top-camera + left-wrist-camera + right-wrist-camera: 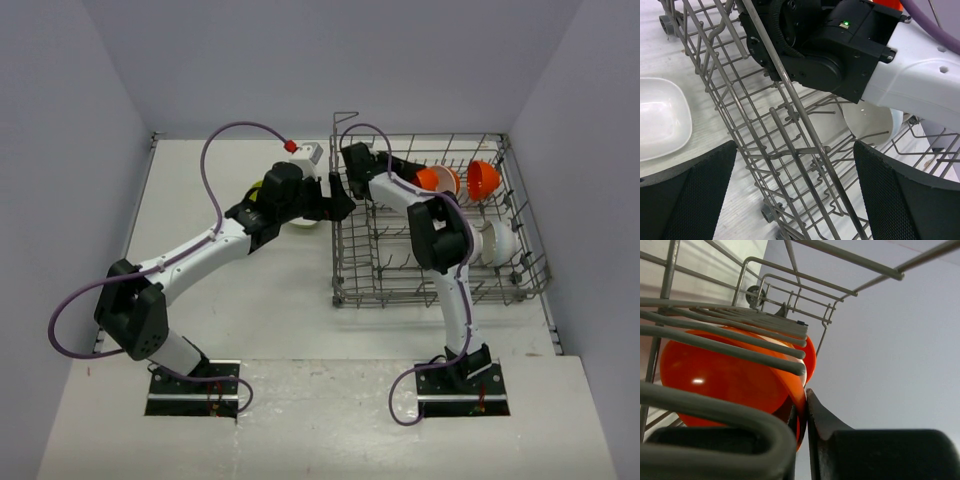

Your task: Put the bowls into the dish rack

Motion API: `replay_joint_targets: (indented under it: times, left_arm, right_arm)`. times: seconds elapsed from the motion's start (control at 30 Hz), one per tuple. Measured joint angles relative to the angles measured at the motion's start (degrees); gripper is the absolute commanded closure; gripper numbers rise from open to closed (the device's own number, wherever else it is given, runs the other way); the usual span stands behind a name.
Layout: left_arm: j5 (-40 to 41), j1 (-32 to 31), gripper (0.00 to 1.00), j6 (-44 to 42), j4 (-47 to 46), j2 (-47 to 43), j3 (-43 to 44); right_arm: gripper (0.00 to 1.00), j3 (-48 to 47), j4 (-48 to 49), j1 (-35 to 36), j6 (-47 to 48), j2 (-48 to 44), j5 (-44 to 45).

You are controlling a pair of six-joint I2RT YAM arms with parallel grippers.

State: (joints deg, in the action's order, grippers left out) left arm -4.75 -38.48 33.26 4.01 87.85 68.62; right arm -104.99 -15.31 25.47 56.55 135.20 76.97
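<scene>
Two arms work the left end of the dish rack (436, 296). Far left on the table (250, 300), a yellow-green bowl (257, 190) peeks out from under the left arm, mostly hidden. Just right of it a white squarish bowl (303, 222) sits upright on the table, outside the rack (in the left wrist view it lies at the left edge (660, 122), beside the rack's wire wall (790, 100)).

The left gripper (340, 203) hovers at the rack's left side with its jaws spread wide and nothing between them but rack wire; both fingers (695, 195) show well apart in its own camera.

The right arm reaches over into the far left part of the rack. The right gripper (418, 172) is clamped on the rim of an orange bowl, which stands on edge among the tines; the right wrist view shows that rim (799, 410) pinched between the finger pads.

Right of it a plain orange bowl (483, 180) stands on edge in the far row, apart from the first. Nearer and to the right, a white round bowl (497, 243) rests tilted in the rack.
</scene>
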Motion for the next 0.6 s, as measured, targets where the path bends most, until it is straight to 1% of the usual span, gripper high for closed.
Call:
replay_joint_targets:
  times: [0.03,0.1,0.23,0.27,0.5,0.6]
  left_arm:
    - [0.0,0.0,0.0,0.0,0.0,0.0,0.0]
    - [0.0,0.1,0.0,0.0,0.0,0.0,0.0]
    - [0.0,0.2,0.0,0.0,0.0,0.0,0.0]
    - [-0.1,0.2,0.0,0.0,0.0,0.0,0.0]
    - [-0.2,0.2,0.0,0.0,0.0,0.0,0.0]
    - [-0.2,0.2,0.0,0.0,0.0,0.0,0.0]
  right_arm:
    - [0.82,-0.1,-0.1,0.0,-0.2,0.3,0.0]
    - [0.73,-0.2,-0.2,0.0,-0.3,0.5,-0.1]
    - [0.47,-0.7,-0.1,0.0,-0.9,0.5,0.0]
    - [0.38,-0.9,-0.1,-0.1,-0.9,0.5,0.0]
    - [0.09,-1.1,-0.1,0.9,-1.2,-0.4,0.0]
    - [0.02,-1.1,-1.6,2.2,-2.2,-2.2,-0.4]
